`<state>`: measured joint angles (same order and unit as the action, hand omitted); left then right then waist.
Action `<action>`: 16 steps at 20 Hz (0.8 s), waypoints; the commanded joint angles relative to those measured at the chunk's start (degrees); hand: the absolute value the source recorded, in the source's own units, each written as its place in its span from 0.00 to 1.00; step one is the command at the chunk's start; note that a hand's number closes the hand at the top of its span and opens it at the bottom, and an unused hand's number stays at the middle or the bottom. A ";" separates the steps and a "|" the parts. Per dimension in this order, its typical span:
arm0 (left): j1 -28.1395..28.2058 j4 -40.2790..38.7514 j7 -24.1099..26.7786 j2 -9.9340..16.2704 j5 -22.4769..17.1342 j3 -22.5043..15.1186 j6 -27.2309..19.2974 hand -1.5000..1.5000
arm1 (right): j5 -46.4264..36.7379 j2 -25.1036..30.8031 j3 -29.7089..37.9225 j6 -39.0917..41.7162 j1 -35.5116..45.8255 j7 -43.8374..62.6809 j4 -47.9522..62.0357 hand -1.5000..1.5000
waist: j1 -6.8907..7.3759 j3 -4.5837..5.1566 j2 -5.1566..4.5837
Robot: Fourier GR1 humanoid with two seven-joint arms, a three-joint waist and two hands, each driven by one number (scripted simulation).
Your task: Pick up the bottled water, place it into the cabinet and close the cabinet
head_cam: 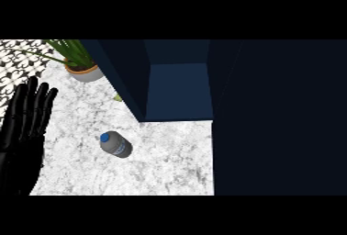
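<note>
Upright at the left edge, left hand (25, 120) rests, fingers (32, 94) straight and together.

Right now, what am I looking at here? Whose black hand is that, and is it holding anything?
This is the view from a humanoid robot's head, looking steeply down at a marble counter. The black hand at the left edge is the robot's left hand, open, fingers up, resting and holding nothing. Its right hand is not in view. A bottled water with a blue cap stands on the counter. Behind it stands an open dark blue cabinet, and a potted plant sits at the back.
</note>
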<state>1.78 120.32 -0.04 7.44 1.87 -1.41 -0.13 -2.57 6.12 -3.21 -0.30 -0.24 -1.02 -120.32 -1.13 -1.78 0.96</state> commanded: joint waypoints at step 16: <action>15.75 18.44 -11.47 -6.73 -5.55 -7.36 -4.60 0.00 | 3.13 -1.68 -11.31 3.57 -10.48 14.07 -18.80 0.00 | 1.34 1.79 -0.83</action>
<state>14.04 133.68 -8.78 0.83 -2.84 -7.74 -4.73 2.30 5.59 -11.29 4.34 -11.22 9.26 -135.54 0.16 -0.03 0.19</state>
